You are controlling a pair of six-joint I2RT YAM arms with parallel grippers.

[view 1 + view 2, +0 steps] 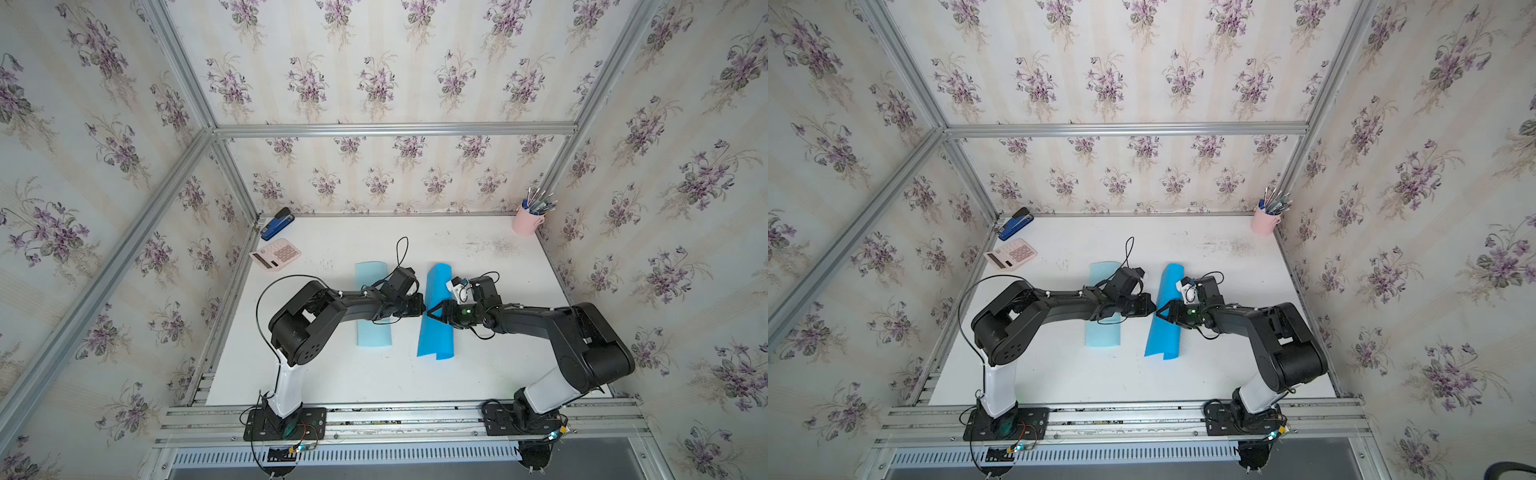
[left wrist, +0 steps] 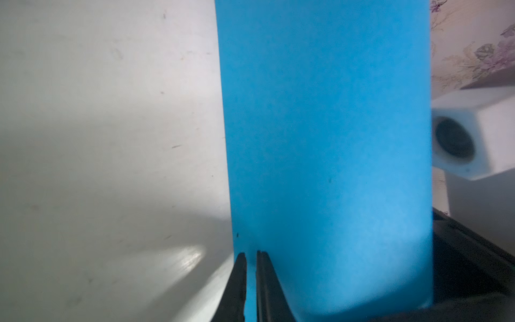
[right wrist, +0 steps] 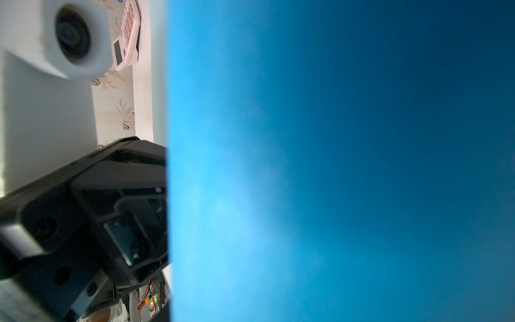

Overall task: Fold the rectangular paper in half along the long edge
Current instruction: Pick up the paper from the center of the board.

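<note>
Tightly pinches the long edge of the blue paper point(image 2: 328, 139) with the left gripper point(image 2: 250, 255), jaws all but shut on it. Sets the right gripper point(image 1: 431, 311) against the opposite side; about half open; cannot tell whether gripping.

Leaves the paper bowed in a loose, uncreased arch mid-table point(image 1: 478, 257), just beside a pale blue sheet point(image 1: 372, 332).

Risks a skewed crease by landing the held edge off the lower one, or a slip through so thin a bite.

Shows that bite from the left wrist only; gives mostly blue from the right wrist; reveals the arch in both top views.
</note>
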